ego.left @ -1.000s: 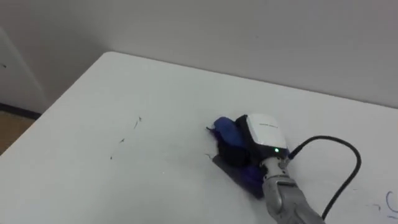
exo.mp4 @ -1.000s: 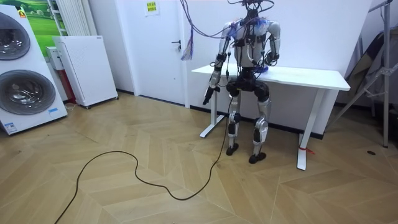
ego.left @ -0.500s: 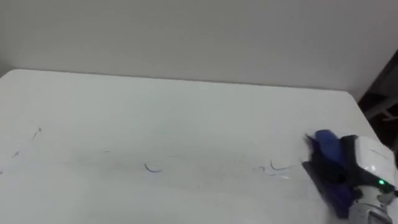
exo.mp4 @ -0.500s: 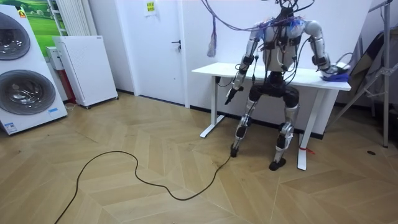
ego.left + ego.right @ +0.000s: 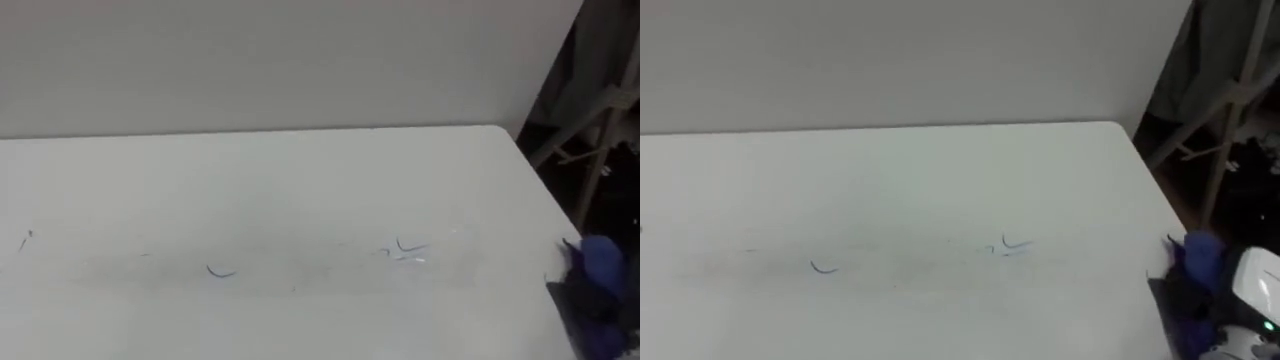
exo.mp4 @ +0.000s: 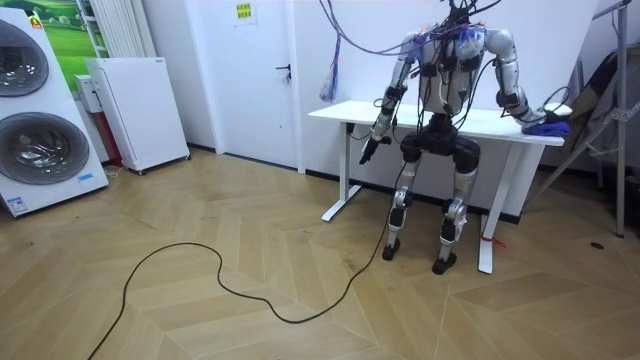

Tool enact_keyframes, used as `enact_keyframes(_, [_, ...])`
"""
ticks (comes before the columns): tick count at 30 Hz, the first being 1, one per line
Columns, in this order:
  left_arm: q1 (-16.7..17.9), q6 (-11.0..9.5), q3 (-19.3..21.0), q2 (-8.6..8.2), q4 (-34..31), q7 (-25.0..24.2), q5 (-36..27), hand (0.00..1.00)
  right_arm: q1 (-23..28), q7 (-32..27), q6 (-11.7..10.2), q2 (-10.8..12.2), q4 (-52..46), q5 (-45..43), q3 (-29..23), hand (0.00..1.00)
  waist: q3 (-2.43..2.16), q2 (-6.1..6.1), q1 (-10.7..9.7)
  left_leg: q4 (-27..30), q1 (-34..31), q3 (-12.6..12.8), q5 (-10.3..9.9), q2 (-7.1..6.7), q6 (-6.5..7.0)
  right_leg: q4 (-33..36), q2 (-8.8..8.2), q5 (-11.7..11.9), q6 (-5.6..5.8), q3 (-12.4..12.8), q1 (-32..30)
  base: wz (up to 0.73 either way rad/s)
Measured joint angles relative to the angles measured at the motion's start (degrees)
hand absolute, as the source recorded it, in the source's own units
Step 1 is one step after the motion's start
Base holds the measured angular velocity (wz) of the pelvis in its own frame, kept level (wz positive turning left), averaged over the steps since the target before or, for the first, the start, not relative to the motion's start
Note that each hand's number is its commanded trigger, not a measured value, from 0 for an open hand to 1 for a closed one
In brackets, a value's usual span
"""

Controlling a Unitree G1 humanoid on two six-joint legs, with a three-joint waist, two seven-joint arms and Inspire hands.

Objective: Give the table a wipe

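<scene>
The white table point(image 5: 300, 180) bears short pen marks point(image 5: 220, 271), with another pair of strokes point(image 5: 405, 247) further right. A blue cloth point(image 5: 1197, 262) lies bunched at the table's right end, close to the edge. My right hand point(image 5: 1258, 285), with its white back showing, rests on it and its dark fingers are curled into the cloth. In the room view I stand at the table point(image 6: 480, 122), my right hand point(image 6: 537, 118) reaching out to the cloth point(image 6: 550, 127) at the far end. My left hand point(image 6: 369, 152) hangs beside the table's front edge.
A pale wall runs right behind the table. Past the table's right end stands a dark folding frame point(image 5: 600, 120). Two washing machines point(image 6: 40, 130) and a white cabinet point(image 6: 135, 110) stand at the room view's left, well away.
My right hand slid the cloth rightwards along the table to its right end. I stepped sideways towards the room view's right, and the head view swung right with me.
</scene>
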Motion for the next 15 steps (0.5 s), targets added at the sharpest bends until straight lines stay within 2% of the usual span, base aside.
enact_keyframes(2, [-1.56, 0.08, -1.19, -0.05, -0.04, 0.94, 0.01, 0.00, 0.09, 2.44, 1.26, 2.65, -5.62, -1.89, 7.02, 1.00, 0.00, -0.08, 0.67, -0.73, -0.14, -1.75, 0.05, -0.31, 0.03, -0.90, 0.10, 0.54, 0.16, -1.46, 0.09, -0.07])
enact_keyframes(3, [-2.56, 0.18, -1.93, -0.42, 0.01, 1.57, 0.21, 0.00, 0.03, 4.10, 1.41, 3.84, -8.42, -4.08, 10.67, 1.00, 0.13, -0.58, 1.42, -1.38, -0.22, -3.10, 0.17, -0.70, 0.15, -1.04, 0.16, 0.44, 0.01, -1.84, -0.01, 0.10])
enact_keyframes(4, [-2.69, 0.22, -2.37, -0.59, 0.09, 1.62, 0.36, 0.00, -0.12, 4.98, 1.56, 4.74, -9.66, -5.86, 12.40, 1.00, 0.11, -0.58, 1.99, -1.71, -0.21, -3.58, 0.26, -0.85, 0.21, -1.14, 0.20, 0.39, -0.06, -1.94, -0.11, 0.16])
enact_keyframes(6, [-3.55, 0.01, -4.05, -0.87, 0.49, 1.65, 0.38, 0.00, -2.26, 8.56, 1.67, 8.22, -11.85, -7.94, 19.76, 1.00, 0.11, -0.72, 3.87, -2.57, 0.08, -5.09, 0.36, -0.81, 0.07, -1.49, 0.59, 0.15, -0.44, -2.81, 0.49, 0.16])
enact_keyframes(7, [-3.51, -0.01, -4.34, -0.88, 0.54, 1.65, 0.29, 0.00, -3.00, 9.54, 1.37, 8.79, -11.84, -8.13, 21.37, 1.00, 0.05, -0.53, 4.05, -2.78, 0.25, -5.50, 0.37, -0.81, 0.05, -1.63, 0.73, 0.07, -0.55, -2.85, 0.74, 0.25])
enact_keyframes(8, [-3.82, 0.00, -4.39, -1.13, 0.58, 1.65, 0.23, 0.00, -4.68, 11.31, 0.45, 9.59, -11.76, -8.24, 23.93, 1.00, 0.62, -0.41, 4.39, -2.98, 0.15, -6.42, 0.48, -0.86, -0.01, -2.02, 0.80, 0.03, -0.62, -3.13, 1.12, 0.30])
enact_keyframes(9, [-3.86, 0.01, -4.40, -1.27, 0.45, 1.65, 0.23, 0.00, -6.35, 12.81, 0.27, 10.01, -11.88, -8.27, 25.79, 1.00, 1.30, -0.78, 5.13, -3.41, -0.08, -6.92, 0.86, -0.98, 0.01, -2.38, 0.75, 0.07, -0.56, -3.48, 1.13, 0.28])
enact_keyframes(11, [-3.12, 0.15, -4.27, -1.27, 0.39, 1.65, 0.21, 0.00, -7.74, 14.01, 0.34, 10.30, -11.85, -8.45, 27.62, 1.00, 1.62, -1.00, 6.71, -3.59, -0.43, -7.08, 1.09, -1.00, 0.02, -3.10, 0.72, 0.32, -0.37, -3.86, 1.08, 0.09])
enact_keyframes(13, [-2.09, 0.63, -4.26, -1.28, 0.33, 1.64, 0.18, 0.00, -7.82, 14.41, 0.31, 10.51, -11.04, -8.46, 27.85, 1.00, 1.53, -1.15, 6.93, -3.51, -0.42, -7.70, 1.11, -1.10, 0.05, -3.53, 0.58, 0.44, -0.32, -4.50, 1.69, 0.15])
enact_keyframes(14, [-1.02, 0.96, -4.20, -1.29, 0.34, 1.52, 0.18, 0.00, -7.83, 14.38, -0.01, 10.50, -10.36, -8.46, 27.70, 1.00, 1.35, -1.31, 6.93, -3.42, -0.42, -7.86, 1.12, -1.19, 0.11, -3.59, 0.44, 0.33, -0.15, -4.66, 1.81, 0.20])
enact_keyframes(15, [-0.16, 1.39, -4.19, -1.29, 0.34, 1.37, 0.21, 0.00, -7.65, 14.30, -0.27, 10.45, -9.81, -8.47, 27.52, 1.00, 0.94, -1.38, 6.86, -3.37, -0.42, -8.17, 1.13, -1.31, 0.22, -3.97, 0.27, 0.30, -0.09, -4.97, 2.04, 0.14])
